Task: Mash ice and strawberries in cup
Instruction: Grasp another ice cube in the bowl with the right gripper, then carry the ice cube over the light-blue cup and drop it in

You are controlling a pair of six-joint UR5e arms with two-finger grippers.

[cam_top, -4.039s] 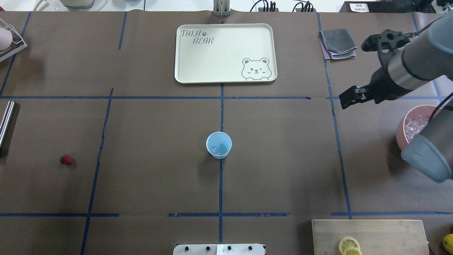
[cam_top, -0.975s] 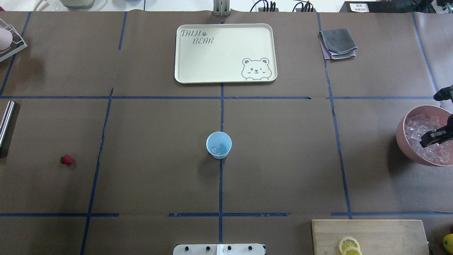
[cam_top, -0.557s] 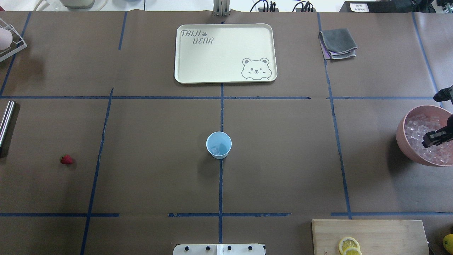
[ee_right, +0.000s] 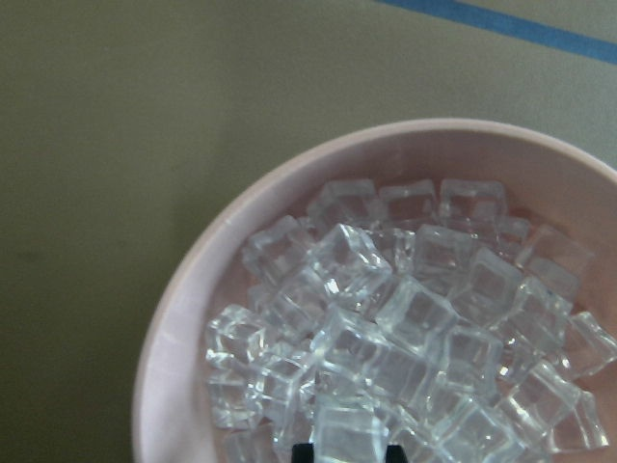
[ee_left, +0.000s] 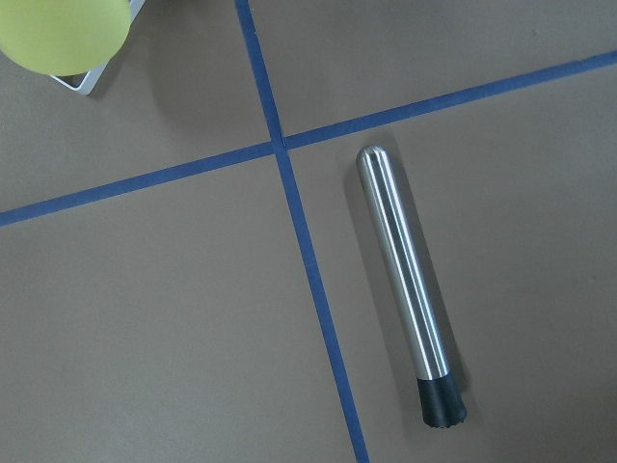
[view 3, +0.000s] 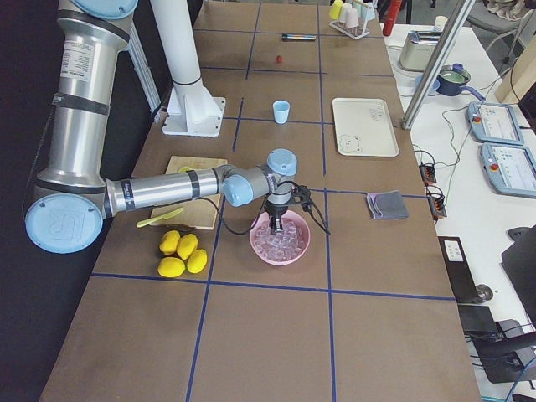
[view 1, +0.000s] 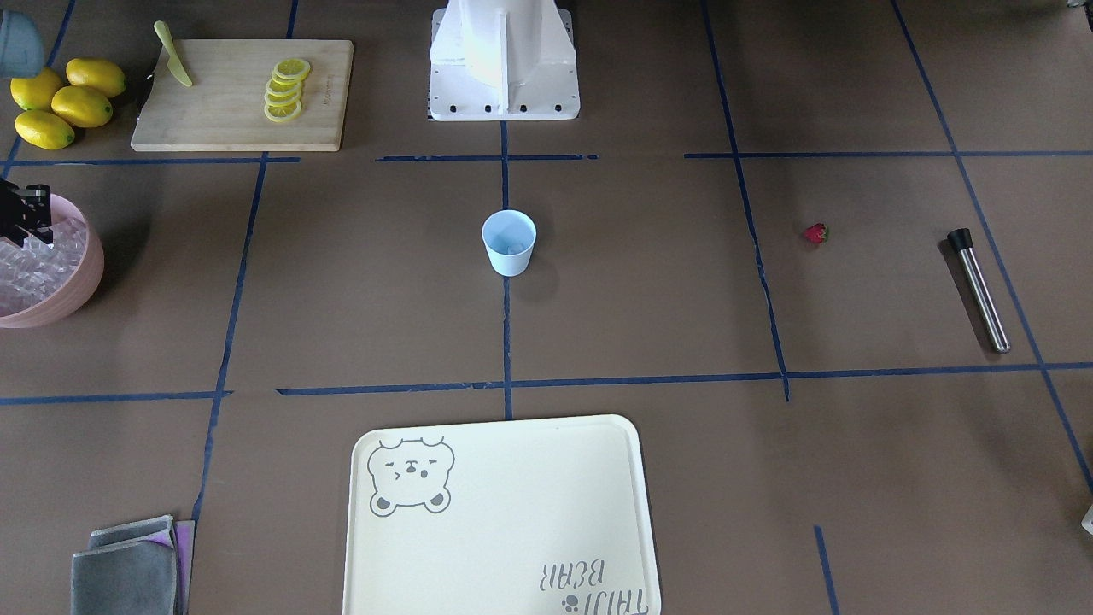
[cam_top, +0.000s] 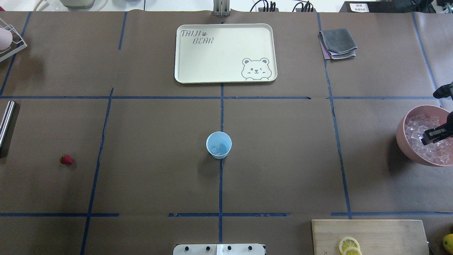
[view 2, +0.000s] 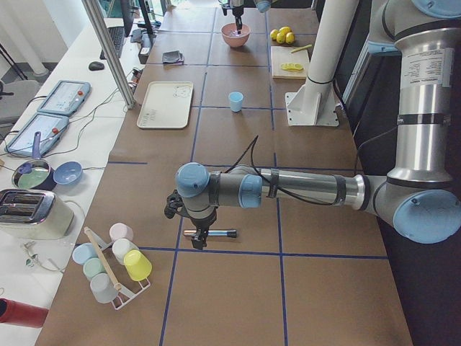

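The pale blue cup [cam_top: 219,144] stands upright at the table's middle with a few ice cubes [cam_top: 219,149] in it. The strawberry [cam_top: 66,159] lies alone on the left side. A pink bowl [cam_top: 403,136] full of ice cubes [ee_right: 415,318] sits at the right edge. My right gripper [ee_right: 349,453] is down in that bowl, its two fingertips against either side of one cube. My left gripper [view 2: 198,234] hovers over a steel muddler [ee_left: 405,280] at the far left. Its fingers show in no close view, so I cannot tell its state.
A cream bear tray [cam_top: 226,53] lies at the back middle and a grey folded cloth [cam_top: 338,43] at the back right. A cutting board [view 1: 243,94] with lemon slices and whole lemons [view 1: 64,102] sits near the robot's right. A rack of cups [view 2: 115,263] stands beyond the muddler.
Four seconds ago my right arm was swinging back over the right side. It now sits over the pink bowl, and in the last second the gripper shifted slightly among the ice.
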